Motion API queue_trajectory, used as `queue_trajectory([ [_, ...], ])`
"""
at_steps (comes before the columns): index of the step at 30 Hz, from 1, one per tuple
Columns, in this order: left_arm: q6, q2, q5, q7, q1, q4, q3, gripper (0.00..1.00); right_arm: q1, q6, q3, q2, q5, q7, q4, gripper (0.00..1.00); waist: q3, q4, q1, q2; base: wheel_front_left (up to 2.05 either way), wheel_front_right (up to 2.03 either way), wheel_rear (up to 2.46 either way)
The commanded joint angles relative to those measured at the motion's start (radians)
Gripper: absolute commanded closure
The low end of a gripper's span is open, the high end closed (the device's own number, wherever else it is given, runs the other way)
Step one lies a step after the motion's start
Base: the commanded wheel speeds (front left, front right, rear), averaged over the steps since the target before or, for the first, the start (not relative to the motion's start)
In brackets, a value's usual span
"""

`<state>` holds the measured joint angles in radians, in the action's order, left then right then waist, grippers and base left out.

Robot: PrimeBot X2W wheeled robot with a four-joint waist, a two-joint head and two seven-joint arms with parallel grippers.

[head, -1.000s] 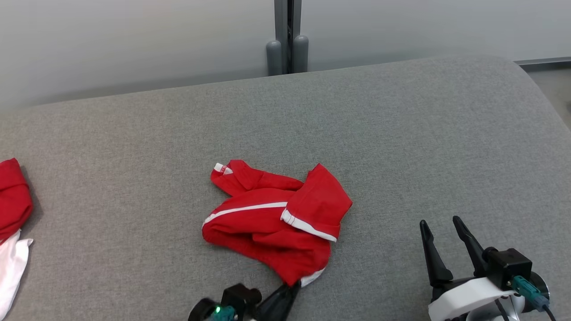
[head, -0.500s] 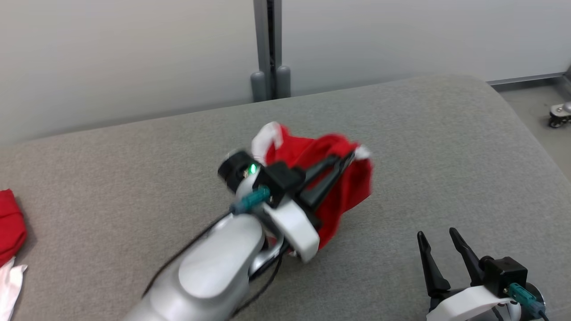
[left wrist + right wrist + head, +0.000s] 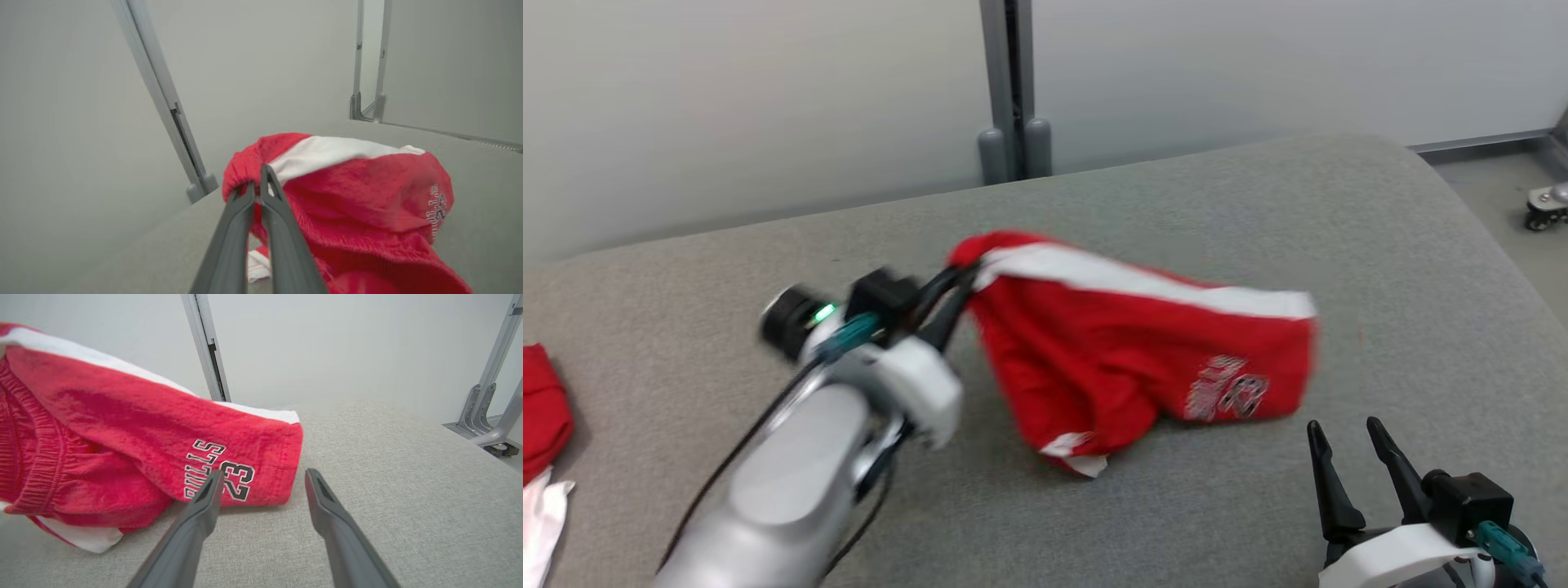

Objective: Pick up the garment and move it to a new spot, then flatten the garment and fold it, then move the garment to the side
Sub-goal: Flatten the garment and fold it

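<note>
a wide grey padded surface (image 3: 1258, 245) spans the head view. over its middle hang red shorts (image 3: 1127, 359) with a white side stripe, lifted by one corner, and the lowest folds seem to brush the padding. the left gripper (image 3: 960, 286) has its fingers pinched together on a small bunch of cloth at the waistband end. the right gripper (image 3: 1343, 429) sits near the surface's front right corner with fingers spread and nothing between them.

risks: the pinch takes little cloth, so a swing could pull the shorts free. the trailing folds could drag and bunch, and the leg hem could snag on the spread fingers just beside it.

the shorts' long axis runs left to right, with the waist at the left and the printed leg hem pointing toward the surface's right edge.
</note>
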<state>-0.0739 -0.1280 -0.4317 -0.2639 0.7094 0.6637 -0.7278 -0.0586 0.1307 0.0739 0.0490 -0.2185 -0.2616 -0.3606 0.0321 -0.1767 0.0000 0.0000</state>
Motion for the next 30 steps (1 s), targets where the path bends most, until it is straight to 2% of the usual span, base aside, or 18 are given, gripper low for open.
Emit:
queue_trajectory([
  [1, -0.005, -0.035, -0.005, -0.001, -0.044, 0.041, 0.026, 1.00, 0.002, 0.000, -0.003, 0.004, -0.001, -0.005, 0.009, 0.00, 0.004, 0.020, 0.0000, 0.0000, 0.00, 0.00, 0.00],
  [6, -0.021, -0.110, -0.022, -0.001, -0.197, 0.119, 0.091, 1.00, 0.003, 0.000, -0.010, 0.005, -0.001, -0.005, 0.014, 0.00, 0.008, 0.065, 0.0000, 0.0000, 0.00, 0.00, 0.00],
  [12, -0.018, -0.111, -0.044, -0.001, -0.348, 0.169, 0.170, 1.00, -0.003, 0.000, -0.005, 0.005, 0.008, -0.005, 0.011, 0.00, -0.002, 0.102, 0.0000, 0.0000, 0.00, 0.00, 0.00],
  [13, 0.011, -0.105, -0.034, -0.001, -0.383, 0.164, 0.224, 0.85, -0.011, 0.000, 0.003, 0.005, 0.012, -0.005, 0.008, 0.00, -0.006, 0.107, 0.0000, 0.0000, 0.00, 0.00, 0.00],
  [14, 0.021, -0.101, -0.030, -0.001, -0.394, 0.154, 0.244, 0.26, -0.013, 0.000, 0.006, 0.005, 0.012, -0.005, 0.007, 0.00, -0.007, 0.107, 0.0000, 0.0000, 0.00, 0.00, 0.00],
  [15, 0.032, -0.096, -0.026, -0.001, -0.406, 0.143, 0.265, 0.00, -0.014, 0.000, 0.009, 0.005, 0.013, -0.005, 0.007, 0.00, -0.009, 0.106, 0.0000, 0.0000, 0.00, 0.00, 0.00],
  [17, 0.077, -0.091, 0.002, -0.001, -0.445, 0.087, 0.339, 0.00, -0.016, 0.000, 0.012, 0.005, 0.012, -0.005, 0.009, 0.00, -0.016, 0.096, 0.0000, 0.0000, 0.00, 0.00, 0.00],
  [18, 0.077, -0.091, 0.002, -0.001, -0.445, 0.087, 0.339, 0.00, -0.016, 0.000, 0.012, 0.005, 0.012, -0.005, 0.009, 0.00, -0.016, 0.096, 0.0000, 0.0000, 0.00, 0.00, 0.00],
  [24, 0.168, -0.052, 0.083, -0.001, -0.539, -0.043, 0.495, 0.00, -0.018, 0.000, 0.003, 0.005, 0.002, -0.005, 0.018, 0.00, -0.035, 0.063, 0.0000, 0.0000, 0.00, 0.00, 0.00],
  [30, 0.184, 0.019, 0.149, -0.001, -0.651, -0.191, 0.628, 0.00, -0.007, 0.000, -0.016, 0.005, 0.014, -0.005, 0.052, 0.00, -0.061, 0.048, 0.0000, 0.0000, 0.00, 0.00, 0.00],
])
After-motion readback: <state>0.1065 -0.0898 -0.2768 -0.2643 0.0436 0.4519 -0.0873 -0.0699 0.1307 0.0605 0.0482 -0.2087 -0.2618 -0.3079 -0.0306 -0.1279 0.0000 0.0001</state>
